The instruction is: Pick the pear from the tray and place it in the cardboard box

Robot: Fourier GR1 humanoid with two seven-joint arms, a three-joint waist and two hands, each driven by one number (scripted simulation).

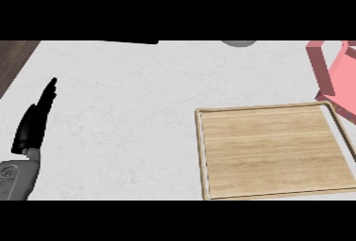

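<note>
– The left hand (33, 123) is resting at the left side of the white counter (132, 117), turned edge-on to the head view, its black fingers stretching straight and pointing away from the robot.

– Is it gripping anything?

– No. It is released, holding nothing and touching nothing that I can make out. The grey forearm (15, 181) is coming in beneath it from the lower left corner.

– And the pear?

– I cannot tell where it is; it is not showing in this view.

– The tray, then?

– The wooden tray (200, 155) is lying flat at the counter's lower right, well apart from the hand. Pale wood grain is showing inside its raised rim, and the view's right edge is cutting off its near right corner.

– The box?

– A pink box (323, 70) is standing at the upper right, just past the tray's far right corner, with the right edge cutting it off too. Whether it is touching the tray I cannot tell.

– Anything more?

– A rounded grey thing (239, 43) is peeking in at the counter's far edge, mostly out of view. A strip of dark wooden floor (14, 56) is showing past the counter's upper left corner.
</note>
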